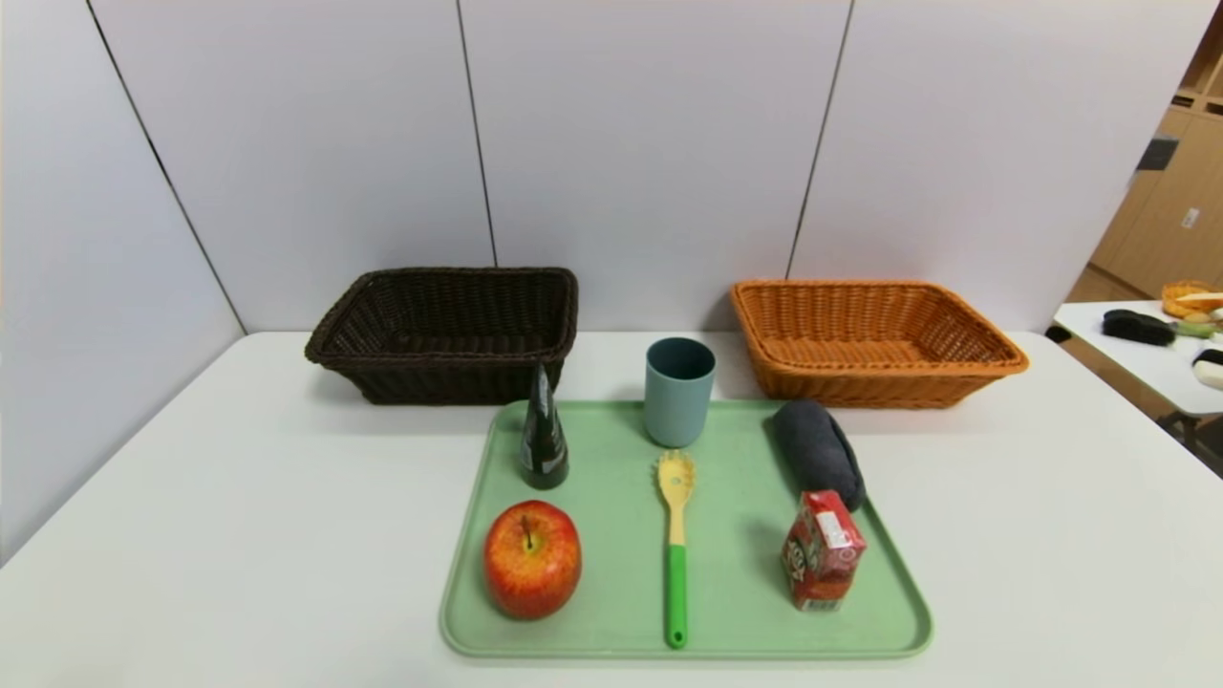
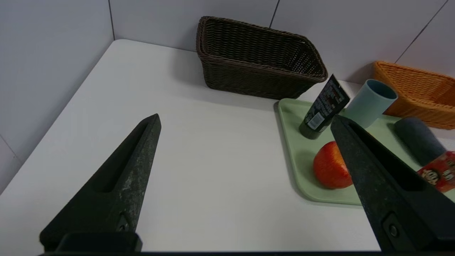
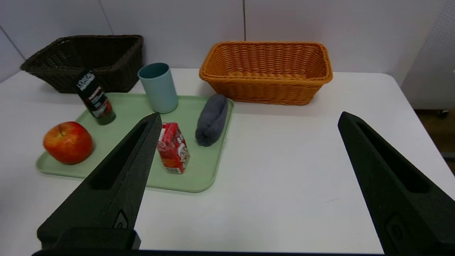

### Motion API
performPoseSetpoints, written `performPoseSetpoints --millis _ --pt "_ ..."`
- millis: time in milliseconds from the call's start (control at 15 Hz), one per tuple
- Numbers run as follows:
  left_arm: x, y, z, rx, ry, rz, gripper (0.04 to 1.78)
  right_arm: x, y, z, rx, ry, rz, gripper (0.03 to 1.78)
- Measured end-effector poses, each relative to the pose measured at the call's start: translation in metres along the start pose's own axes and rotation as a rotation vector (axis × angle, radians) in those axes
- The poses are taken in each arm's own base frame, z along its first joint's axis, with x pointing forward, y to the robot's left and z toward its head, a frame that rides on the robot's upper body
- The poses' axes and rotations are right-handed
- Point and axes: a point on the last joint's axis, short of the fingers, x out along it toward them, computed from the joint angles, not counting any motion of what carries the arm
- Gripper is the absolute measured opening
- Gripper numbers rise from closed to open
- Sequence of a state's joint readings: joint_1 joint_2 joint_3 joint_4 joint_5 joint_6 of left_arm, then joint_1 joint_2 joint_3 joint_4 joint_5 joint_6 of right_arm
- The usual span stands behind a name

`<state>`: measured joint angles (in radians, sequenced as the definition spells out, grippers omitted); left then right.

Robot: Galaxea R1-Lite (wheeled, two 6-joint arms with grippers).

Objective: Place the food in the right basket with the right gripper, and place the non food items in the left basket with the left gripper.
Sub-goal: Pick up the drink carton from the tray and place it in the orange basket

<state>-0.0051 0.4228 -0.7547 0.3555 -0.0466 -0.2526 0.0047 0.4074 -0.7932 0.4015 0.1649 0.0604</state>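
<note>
**Six items on one tray, two baskets, both my grippers spread and empty**

From my head camera I count one green tray (image 1: 889, 583) on the white table (image 1: 239, 535), holding six things. On its far side stand one dark cone bottle (image 1: 544, 435) at left and one teal cup (image 1: 678, 390) in the middle, with one grey rolled cloth (image 1: 818, 452) lying at right. Nearer me sit one apple (image 1: 532, 558) at left, one yellow pasta spoon (image 1: 675, 540) in the middle, and one red drink carton (image 1: 822, 549) at right. Beyond the tray sit two baskets: the dark brown basket (image 1: 449, 330) at far left, the orange basket (image 1: 874, 339) at far right.

Through my left wrist camera, my left gripper (image 2: 245, 121) hangs over bare table left of the tray, fingers spread wide, gripping nothing.

Through my right wrist camera, my right gripper (image 3: 249, 117) hangs over the table just right of the tray, equally wide, also carrying nothing.
</note>
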Motion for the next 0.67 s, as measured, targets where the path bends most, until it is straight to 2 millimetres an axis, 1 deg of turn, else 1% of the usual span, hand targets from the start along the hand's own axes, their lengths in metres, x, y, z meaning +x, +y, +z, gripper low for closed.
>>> performPoseSetpoints --millis 67,133,200,267,467,533,667 --pt "0.008 -0.005 0.021 -0.023 0.054 0.001 1.69 0.010 0.000 0.025 0.020 0.053 0.011 1.71" --pt "0.019 -0.009 0.036 -0.040 0.119 0.006 1.69 0.025 -0.001 0.045 0.040 0.113 0.019 1.71" --pt "0.031 -0.012 0.047 -0.054 0.194 0.013 1.69 0.043 -0.003 0.062 0.057 0.173 0.025 1.71" --pt "0.045 -0.013 0.053 -0.066 0.280 0.021 1.69 0.062 -0.005 0.075 0.072 0.226 0.029 1.71" --pt "0.085 -0.017 0.060 -0.081 0.441 -0.026 1.69 0.122 -0.008 0.104 0.127 0.391 0.066 1.71" --pt "0.096 -0.019 0.059 -0.084 0.481 -0.043 1.69 0.138 -0.005 0.109 0.161 0.465 0.092 1.71" --pt "0.115 -0.023 0.052 -0.075 0.558 -0.061 1.69 0.169 0.012 0.107 0.230 0.664 0.137 1.71"
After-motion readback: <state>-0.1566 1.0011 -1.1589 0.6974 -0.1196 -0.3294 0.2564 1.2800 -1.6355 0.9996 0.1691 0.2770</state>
